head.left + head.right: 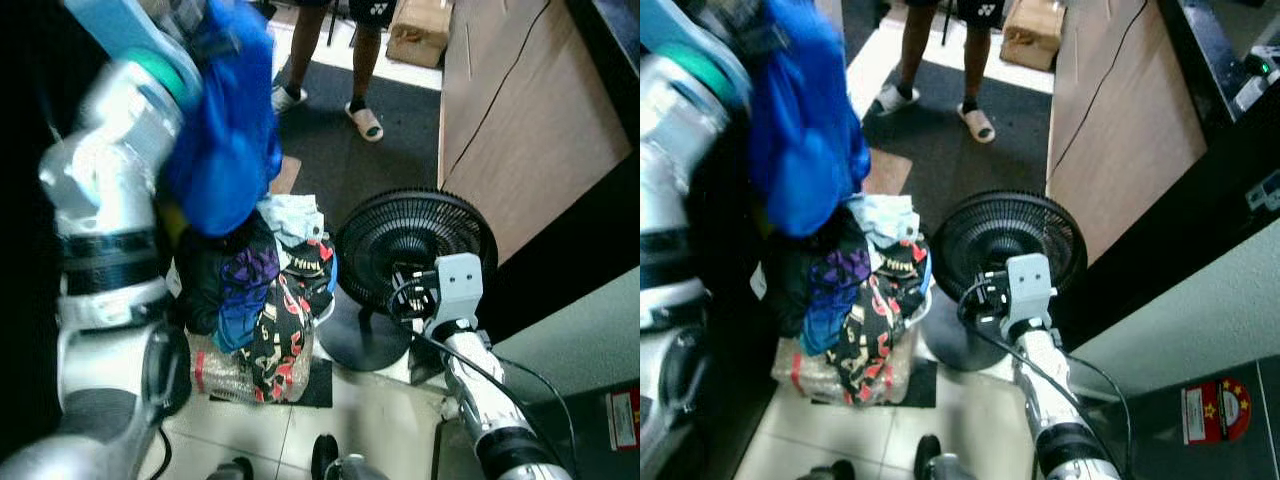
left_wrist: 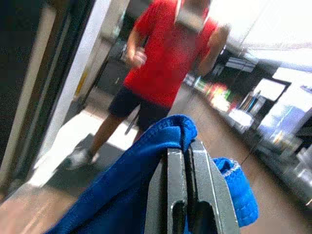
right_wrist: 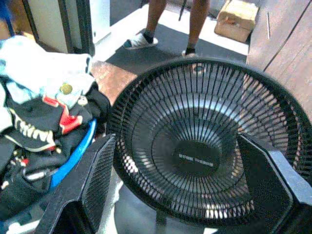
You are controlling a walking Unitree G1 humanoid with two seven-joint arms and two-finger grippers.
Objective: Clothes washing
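Right, here I am seeing:
Blue garment [image 1: 225, 130]: hanging raised above the laundry pile [image 1: 262, 300].
Left gripper [image 2: 187, 195]: pinching the blue cloth, fingers clamped together.
Right gripper [image 3: 187, 190]: spread wide, facing the black fan [image 1: 415, 245].
Person [image 2: 165, 53]: standing beyond, on the dark mat [image 1: 340, 140].

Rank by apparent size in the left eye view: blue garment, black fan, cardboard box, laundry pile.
1. Blue garment, held up near the camera by the left gripper, so its lead is unsure.
2. Laundry pile and black fan: look alike.
3. Cardboard box.
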